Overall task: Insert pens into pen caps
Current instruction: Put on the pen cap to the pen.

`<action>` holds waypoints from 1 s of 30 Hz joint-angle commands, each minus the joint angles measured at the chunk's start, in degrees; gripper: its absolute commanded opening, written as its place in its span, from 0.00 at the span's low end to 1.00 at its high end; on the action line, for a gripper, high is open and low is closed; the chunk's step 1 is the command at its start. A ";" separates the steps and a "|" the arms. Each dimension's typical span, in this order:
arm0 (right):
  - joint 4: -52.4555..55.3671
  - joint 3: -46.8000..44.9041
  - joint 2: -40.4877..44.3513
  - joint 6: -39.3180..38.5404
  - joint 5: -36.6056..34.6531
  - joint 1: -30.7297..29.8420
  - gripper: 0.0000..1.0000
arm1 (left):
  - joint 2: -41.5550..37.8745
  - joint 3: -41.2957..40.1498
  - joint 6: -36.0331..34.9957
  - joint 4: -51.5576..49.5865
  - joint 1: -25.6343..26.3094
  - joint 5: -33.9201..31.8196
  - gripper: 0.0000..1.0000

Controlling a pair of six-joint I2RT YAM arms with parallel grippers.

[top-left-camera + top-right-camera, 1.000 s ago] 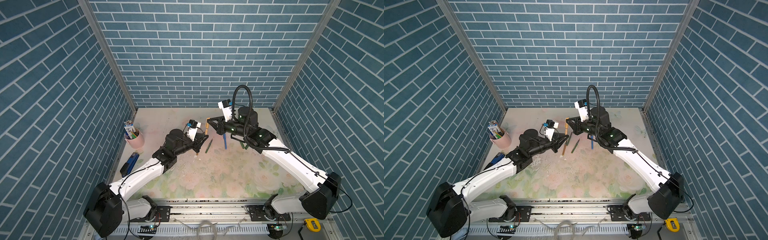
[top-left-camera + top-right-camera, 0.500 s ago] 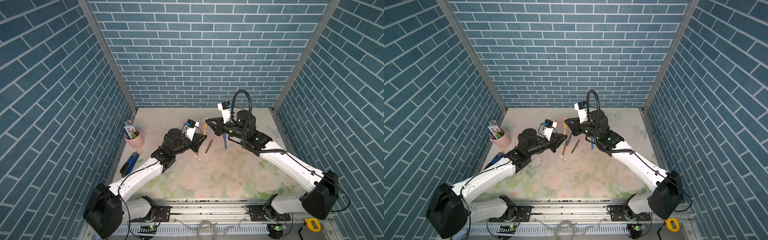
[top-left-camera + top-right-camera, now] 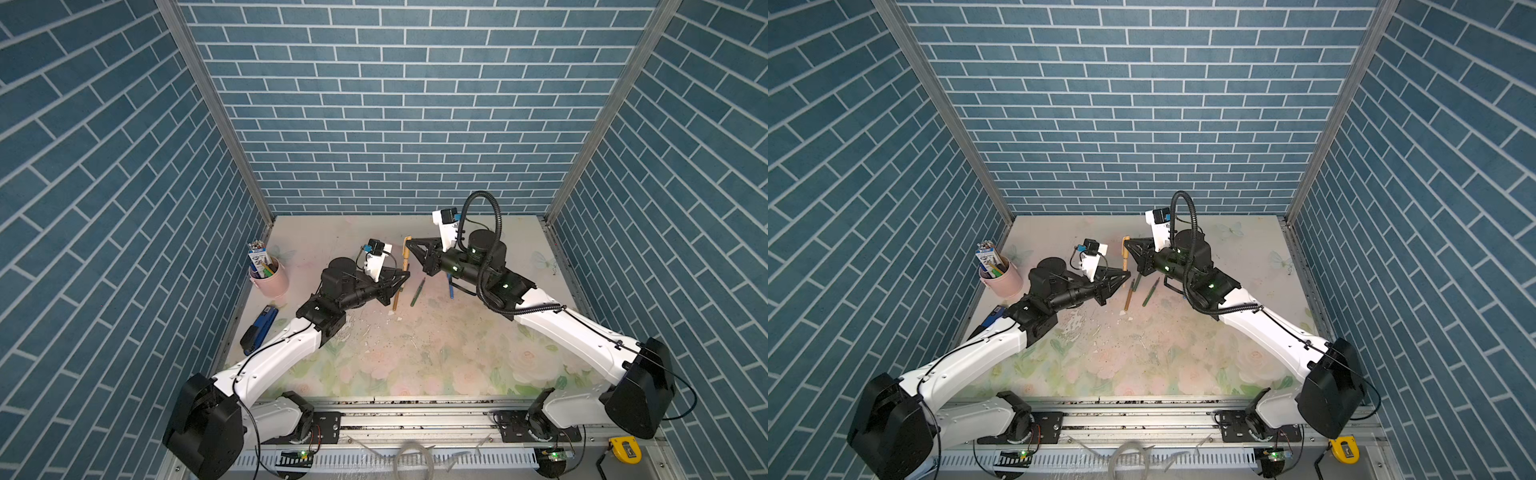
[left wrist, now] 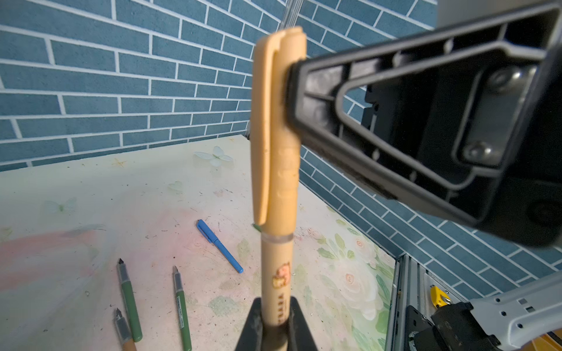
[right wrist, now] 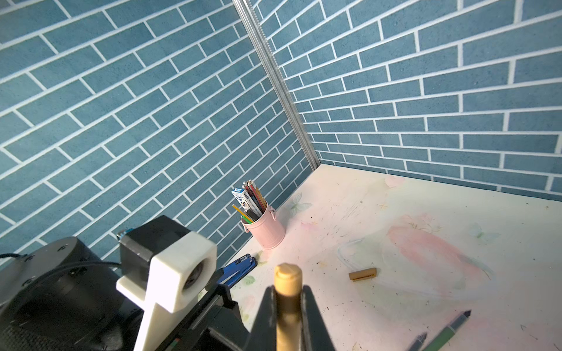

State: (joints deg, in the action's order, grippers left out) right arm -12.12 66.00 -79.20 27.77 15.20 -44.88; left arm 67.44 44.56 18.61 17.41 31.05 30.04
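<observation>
left jaws are pinched on the lower barrel of the golden-brown pen (image 4: 275, 273), holding it upright in the air, well clear of the counter (image 3: 415, 353); right jaws come in from the side and are clamped on the golden-brown cap (image 4: 278, 121), up near its closed end; the cap sits over the pen's top end, clip on the side away from the right jaws, and there's a clear ring showing where cap meets barrel; can't tell if it's pushed fully home tbh

in both top views the two sets of jaws meet nearly tip to tip over the back half of the counter

down on the counter there's one dark green pen (image 4: 129, 301) and another dark green pen (image 4: 181, 310), both uncapped with bare dark tips, lying near each other but apart; a second golden-brown pen (image 4: 123, 328), also uncapped, lies right beside the first green one; the blue pen (image 4: 219, 245) lies flat further out on its own, looks capped

a loose golden-brown cap (image 5: 362, 274) lies on its side, well apart from the pens; a pink cup (image 5: 267, 228) with pencils and a white-blue carton stands by the left wall; a blue stapler (image 5: 238, 267) lies near it by the same wall
</observation>
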 commanded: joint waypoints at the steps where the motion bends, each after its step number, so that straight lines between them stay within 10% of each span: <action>1: 9.79 -3.22 -1.37 0.64 2.97 -2.26 0.01 | -2.95 2.05 2.92 13.43 -2.96 -2.74 0.00; 15: 13.98 3.27 -2.56 -1.45 1.67 -3.23 0.07 | -1.84 2.99 3.62 11.03 -4.43 0.58 0.00; 30: 28.15 19.80 -0.52 -11.75 -3.64 -3.10 0.45 | 0.32 3.54 3.71 9.86 -3.69 1.86 0.00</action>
State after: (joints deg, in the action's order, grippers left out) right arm 12.21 82.35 -80.40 20.01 12.51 -47.99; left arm 67.24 46.70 22.11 25.67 27.44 32.03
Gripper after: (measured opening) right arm 0.443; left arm 0.141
